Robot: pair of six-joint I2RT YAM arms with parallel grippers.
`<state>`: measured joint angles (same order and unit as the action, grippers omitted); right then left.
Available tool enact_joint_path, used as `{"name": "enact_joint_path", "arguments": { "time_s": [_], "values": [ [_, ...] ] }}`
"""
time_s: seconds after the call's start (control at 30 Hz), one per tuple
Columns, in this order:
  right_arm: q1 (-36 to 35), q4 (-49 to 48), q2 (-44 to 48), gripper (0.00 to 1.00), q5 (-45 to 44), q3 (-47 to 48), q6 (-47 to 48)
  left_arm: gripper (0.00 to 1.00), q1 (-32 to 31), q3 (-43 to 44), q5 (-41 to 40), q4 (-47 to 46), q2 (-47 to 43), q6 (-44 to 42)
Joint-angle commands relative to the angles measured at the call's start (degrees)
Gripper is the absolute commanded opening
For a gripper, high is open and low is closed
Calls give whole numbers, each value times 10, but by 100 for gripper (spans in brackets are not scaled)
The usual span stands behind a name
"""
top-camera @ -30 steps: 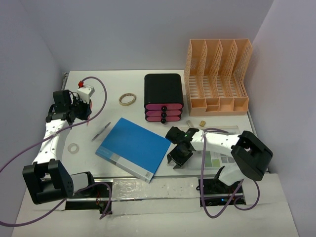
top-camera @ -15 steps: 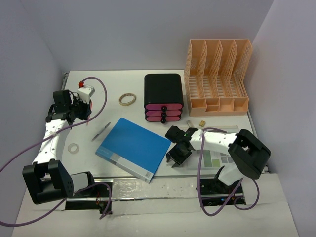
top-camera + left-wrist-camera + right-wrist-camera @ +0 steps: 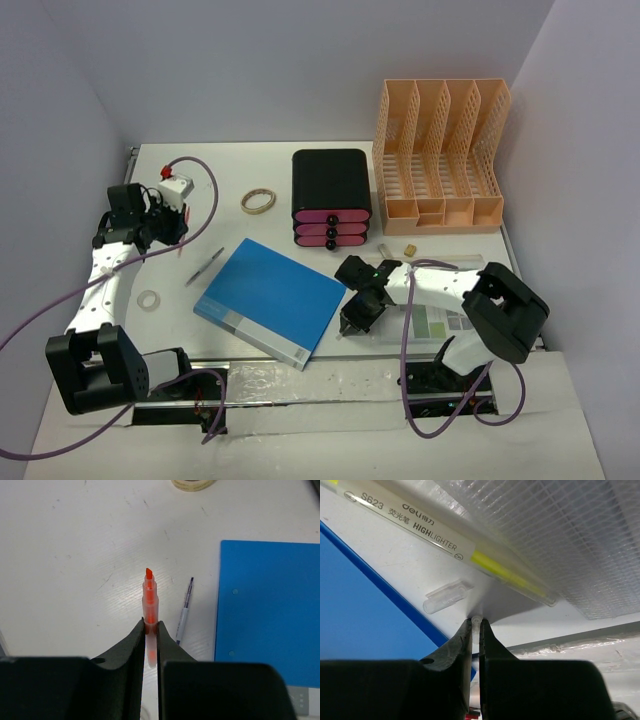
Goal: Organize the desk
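Desk [image 3: 230, 170]: white top filling centre of frame. L gripper [image 3: 151, 626], mid-left, clenched on orange highlighter [image 3: 149, 597]. R gripper [image 3: 476, 625], lower centre beside blue folder [image 3: 270, 300], pinched on small clear piece [image 3: 476, 618].

White desk [image 3: 260, 175], flecked with faint grey scuffs. Blue folder [image 3: 270, 297], paler strip along its near edge. Black box [image 3: 331, 180] with pink drawers [image 3: 345, 216] and black knobs [image 3: 330, 233]. Peach-orange rack [image 3: 440, 150], lattice-slotted sides. Beige tape ring [image 3: 258, 202]. Purple cables [image 3: 205, 175]. White arms [image 3: 100, 285], black joints. Black left gripper [image 3: 150, 627] on a clear orange highlighter [image 3: 149, 600], orange tip. Clear pen [image 3: 183, 620], dark blue top. Black right gripper [image 3: 476, 625] on a whitish bit [image 3: 476, 619]. Clear yellow highlighter [image 3: 470, 555], black lettering. Clear pouch [image 3: 560, 530], white grid pattern. Green-and-grey swatch card [image 3: 440, 325].
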<state>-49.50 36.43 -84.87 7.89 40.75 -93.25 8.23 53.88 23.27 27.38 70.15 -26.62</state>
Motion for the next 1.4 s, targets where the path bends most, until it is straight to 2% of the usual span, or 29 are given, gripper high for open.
{"name": "enact_joint_path", "arguments": {
  "time_s": [0.0, 0.17, 0.3, 0.37, 0.53, 0.63, 0.7, 0.77, 0.8, 0.9, 1.07, 1.13, 1.2, 1.37],
  "values": [
    [-12, 27, 19, 0, -66, 16, 31, 0, -2, 31, 58, 46, -21, -25],
    [-39, 46, 49, 0, -127, 78, 88, 0, -3, 67, 140, 129, -32, -61],
    [-69, 25, 66, 0, -182, 121, 187, 0, -3, 107, 205, 184, -47, -74],
    [-82, -18, 84, 0, -196, 134, 260, 0, -3, 119, 233, 198, -60, -78],
    [-90, -161, 135, 0, -195, 167, 439, 0, -5, 140, 306, 231, -89, -87],
    [-106, -227, 148, 0, -260, 196, 535, 0, -8, 159, 344, 270, -94, -106],
    [-116, -350, 151, 0, -311, 194, 620, 0, -15, 173, 356, 283, -96, -103],
    [-117, -472, 149, 0, -324, 181, 658, 0, -29, 172, 348, 256, -98, -84],
    [-116, -500, 145, 0, -330, 180, 681, 0, -36, 170, 341, 249, -100, -77],
    [-116, -552, 111, 0, -325, 214, 760, 0, -74, 168, 312, 233, -99, -69],
    [-116, -580, 82, 0, -294, 250, 846, 0, -82, 192, 322, 264, -60, -88],
    [-115, -623, 79, 0, -261, 242, 879, 0, -118, 199, 300, 246, -39, -54],
    [-112, -666, 79, 0, -219, 229, 899, 0, -133, 200, 281, 235, -26, -25],
    [-94, -758, 76, 0, -143, 199, 886, 0, -156, 209, 285, 253, -20, -26]
  ]
}}
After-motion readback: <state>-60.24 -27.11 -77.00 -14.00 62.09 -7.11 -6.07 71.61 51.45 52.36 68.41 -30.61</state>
